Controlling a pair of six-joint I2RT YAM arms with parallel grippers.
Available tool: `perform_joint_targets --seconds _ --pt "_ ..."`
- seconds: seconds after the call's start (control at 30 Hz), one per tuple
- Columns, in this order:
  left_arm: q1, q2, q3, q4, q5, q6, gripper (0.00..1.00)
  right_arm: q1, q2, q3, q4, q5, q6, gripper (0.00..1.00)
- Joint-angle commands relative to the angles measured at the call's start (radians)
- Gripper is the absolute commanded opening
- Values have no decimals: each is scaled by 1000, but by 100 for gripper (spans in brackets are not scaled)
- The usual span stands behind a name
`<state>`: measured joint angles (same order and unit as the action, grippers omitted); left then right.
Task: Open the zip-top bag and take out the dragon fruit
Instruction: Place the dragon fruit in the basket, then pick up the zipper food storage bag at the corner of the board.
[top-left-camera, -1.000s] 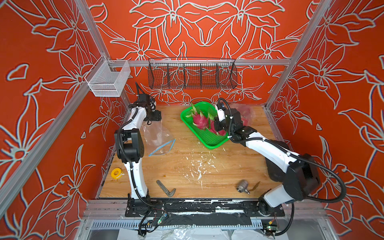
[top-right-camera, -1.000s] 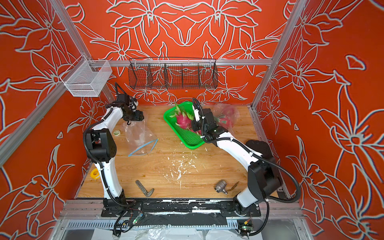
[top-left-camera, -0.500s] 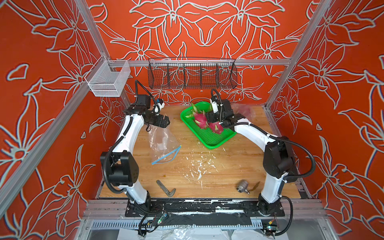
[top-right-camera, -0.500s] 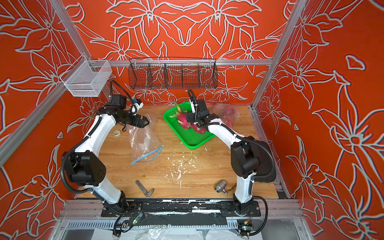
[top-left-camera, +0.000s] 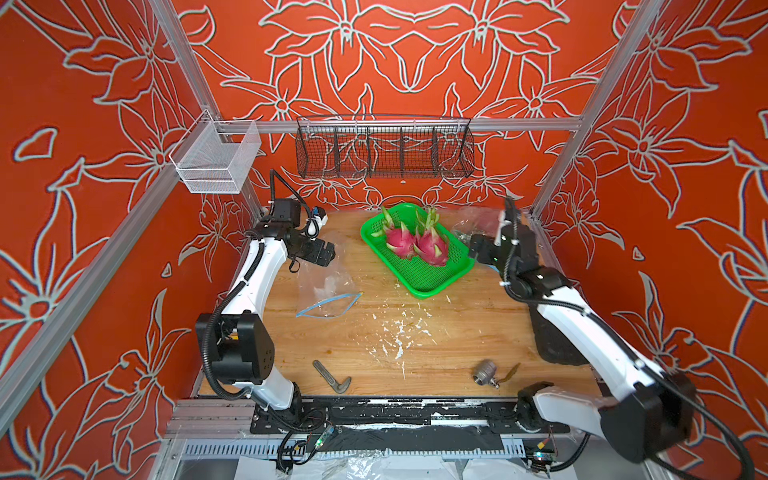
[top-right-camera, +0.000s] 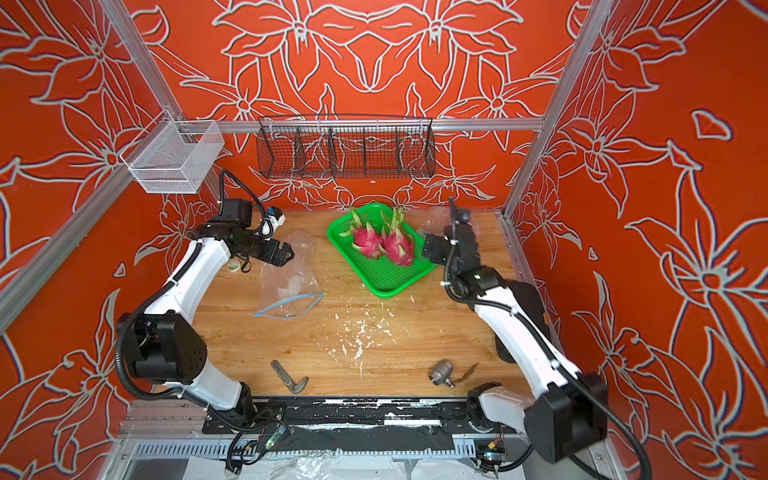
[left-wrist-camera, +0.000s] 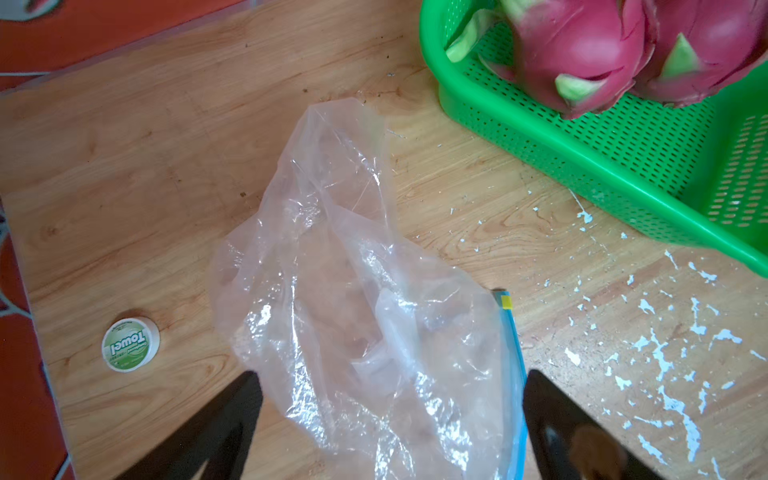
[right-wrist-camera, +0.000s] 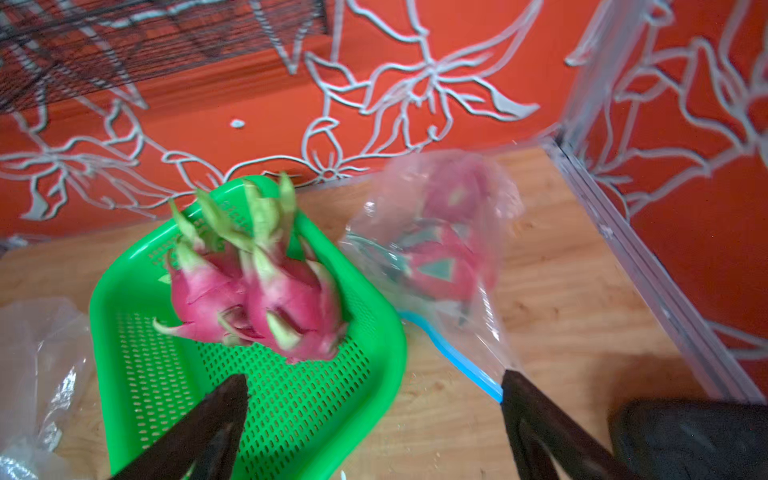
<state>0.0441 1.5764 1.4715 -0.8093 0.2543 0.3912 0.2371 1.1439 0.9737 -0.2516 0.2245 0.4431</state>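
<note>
A wooden counter (top-left-camera: 457, 332) carries a green basket (top-left-camera: 424, 276) holding two dragon fruits (top-left-camera: 401, 241) side by side, touching. Left of the basket an empty zip-top bag (top-left-camera: 328, 278) lies crumpled, its blue zip (top-left-camera: 328, 303) gaping. A second bag (right-wrist-camera: 436, 249), in the back right corner, encloses another dragon fruit (right-wrist-camera: 444, 266). The left arm's fingers (left-wrist-camera: 216, 428) hang spread wide over the empty bag, gripping nothing. The right arm's fingers (right-wrist-camera: 548, 432) stand equally wide beside the basket, also bare. A small towel tin (left-wrist-camera: 131, 344) sits near the counter's left edge.
</note>
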Motion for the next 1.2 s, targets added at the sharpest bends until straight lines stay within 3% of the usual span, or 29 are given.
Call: perform_joint_targets --seconds 0.0,0.17,0.37,0.63,0.73,0.87,0.9,0.97,1.03,1.07,1.17 --pt "-18 -70 -68 -14 28 35 97 -102 -30 -107 -31 -119 267 97" --pt "-40 -124 -211 -10 18 62 97 -178 -5 -207 42 -264 391 97" --pt "-44 -165 -342 13 11 90 97 -267 142 -240 175 -434 538 92" --pt "-44 -163 -389 41 16 99 97 -289 313 -227 392 -394 637 91" --pt "-44 -152 -400 46 24 104 98 -297 401 -180 456 -400 644 86" --pt "-44 -138 -397 48 21 105 97 -306 492 -111 500 -424 621 67" --pt "-44 -134 -389 43 21 102 97 -309 501 -104 514 -424 613 56" --pt "-44 -131 -377 35 22 98 97 -312 506 -89 523 -419 596 24" --pt "-45 -133 -371 36 26 94 98 -317 494 -77 521 -412 578 4" --pt "-44 -136 -370 38 28 94 97 -318 482 -70 510 -401 565 0" --pt "-44 -139 -366 39 30 89 97 -320 412 -46 463 -350 511 0"
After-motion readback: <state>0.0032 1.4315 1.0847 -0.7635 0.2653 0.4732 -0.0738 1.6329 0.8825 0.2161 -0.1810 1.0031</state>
